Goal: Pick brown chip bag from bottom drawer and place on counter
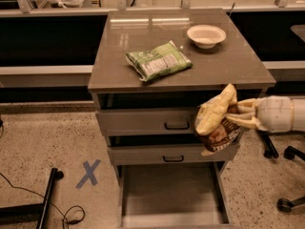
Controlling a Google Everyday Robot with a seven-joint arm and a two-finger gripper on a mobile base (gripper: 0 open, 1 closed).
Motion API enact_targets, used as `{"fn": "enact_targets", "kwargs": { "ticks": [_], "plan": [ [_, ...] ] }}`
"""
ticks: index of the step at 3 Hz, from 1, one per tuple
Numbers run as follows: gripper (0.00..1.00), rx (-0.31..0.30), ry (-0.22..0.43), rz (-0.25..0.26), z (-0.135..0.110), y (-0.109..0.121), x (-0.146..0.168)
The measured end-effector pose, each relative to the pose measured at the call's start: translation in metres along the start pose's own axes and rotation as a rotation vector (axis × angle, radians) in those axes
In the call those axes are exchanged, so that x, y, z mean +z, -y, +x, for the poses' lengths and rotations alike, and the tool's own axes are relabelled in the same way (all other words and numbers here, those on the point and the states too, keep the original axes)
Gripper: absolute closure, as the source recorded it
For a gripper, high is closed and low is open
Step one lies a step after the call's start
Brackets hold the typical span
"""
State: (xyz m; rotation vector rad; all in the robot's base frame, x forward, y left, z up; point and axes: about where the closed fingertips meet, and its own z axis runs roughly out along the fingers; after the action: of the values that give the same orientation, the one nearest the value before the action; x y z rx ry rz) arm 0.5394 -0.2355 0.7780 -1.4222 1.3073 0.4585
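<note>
item: gripper (237, 116). at the right of the cabinet, level with the upper drawers; its two fingers are closed on the right side of the bag, which hangs off them to the left.

item: brown chip bag (217, 123). held in the air, clear of the bottom drawer (171, 190), in front of the right ends of the two shallower drawers (143, 120). crumpled, pale yellow end uppermost, its tip about level with the front lip of the counter (233, 66).

item: green and white snack bag (158, 61). lying mid-counter, towards the front.

item: bowl (206, 35). on the counter, back right.

hazards, judged:
- the bag is below the slab, so a move inward from here would likely catch it on the counter lip and drag it out of the hold.
- the hold is on a slippery, crushed edge; a quick swing might let it slide free.
- landing room lies front right, and a wide placement could nudge the bowl or the green bag.
</note>
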Motion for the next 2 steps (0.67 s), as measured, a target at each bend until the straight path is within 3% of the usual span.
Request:
{"fn": "enact_targets", "kwargs": {
  "ticks": [1,2],
  "plan": [
    [1.00,0.055,-0.068,0.016,-0.0470,0.0339,-0.0110],
    [1.00,0.052,-0.067,0.015,-0.0463,0.0335,-0.0104]
  ]
}}
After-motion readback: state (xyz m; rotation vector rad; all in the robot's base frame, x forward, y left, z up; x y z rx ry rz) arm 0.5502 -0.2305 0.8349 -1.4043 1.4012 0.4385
